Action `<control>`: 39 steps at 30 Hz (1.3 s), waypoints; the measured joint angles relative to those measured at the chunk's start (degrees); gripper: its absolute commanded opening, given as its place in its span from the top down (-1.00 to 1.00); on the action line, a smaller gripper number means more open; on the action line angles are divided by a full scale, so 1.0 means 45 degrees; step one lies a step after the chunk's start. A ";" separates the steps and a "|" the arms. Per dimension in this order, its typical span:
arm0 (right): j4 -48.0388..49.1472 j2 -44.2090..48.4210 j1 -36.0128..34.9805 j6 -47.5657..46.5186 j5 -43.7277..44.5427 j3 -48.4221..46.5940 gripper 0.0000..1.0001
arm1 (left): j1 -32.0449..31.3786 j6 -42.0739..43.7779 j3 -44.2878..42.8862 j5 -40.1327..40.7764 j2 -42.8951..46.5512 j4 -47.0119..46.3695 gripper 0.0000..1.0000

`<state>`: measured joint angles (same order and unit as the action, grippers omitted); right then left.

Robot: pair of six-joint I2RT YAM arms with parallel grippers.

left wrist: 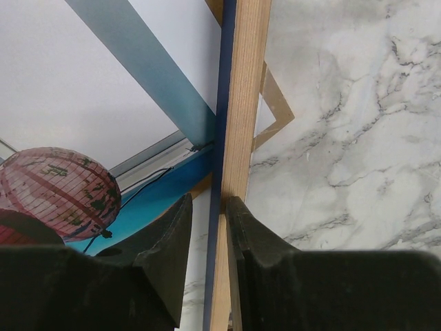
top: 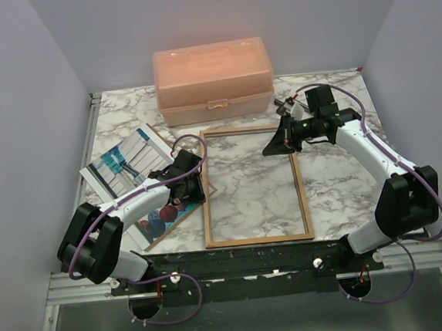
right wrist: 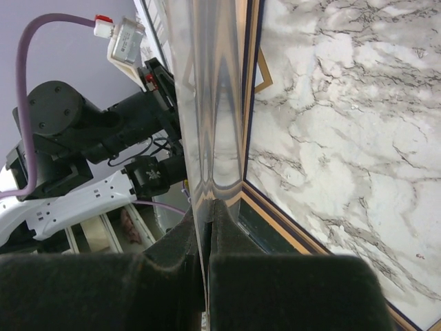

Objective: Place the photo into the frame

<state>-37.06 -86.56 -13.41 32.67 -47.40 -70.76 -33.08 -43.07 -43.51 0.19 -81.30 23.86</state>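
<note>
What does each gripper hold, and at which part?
Left gripper: the frame, by its left rail. Right gripper: a thin clear sheet, by its edge near the frame's far corner.

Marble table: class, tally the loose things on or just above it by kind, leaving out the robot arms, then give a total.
Picture frame: 1
Photo: 1
Brown backing board: 1
Peach plastic box: 1
Clear pane: 1
Dark metal tool: 1
Total: 6
</note>
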 measured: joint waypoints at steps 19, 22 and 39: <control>0.0680 0.0117 0.0131 -0.0029 0.0039 0.1258 0.99 | 0.0000 0.0049 -0.0097 -0.0024 -0.0092 0.0087 0.48; 0.0801 0.0160 0.0219 -0.0034 0.0039 0.1481 0.99 | 0.0000 0.0049 -0.0126 -0.0029 -0.0117 0.0121 0.48; 0.0996 0.0160 0.0257 -0.0447 0.0471 0.2030 0.99 | -0.0010 0.0049 -0.0199 -0.0049 -0.0180 0.0194 0.48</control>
<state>-32.58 -85.84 -12.25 30.65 -45.28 -61.63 -33.12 -42.85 -44.40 -0.03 -82.11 24.73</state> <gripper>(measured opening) 0.038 0.262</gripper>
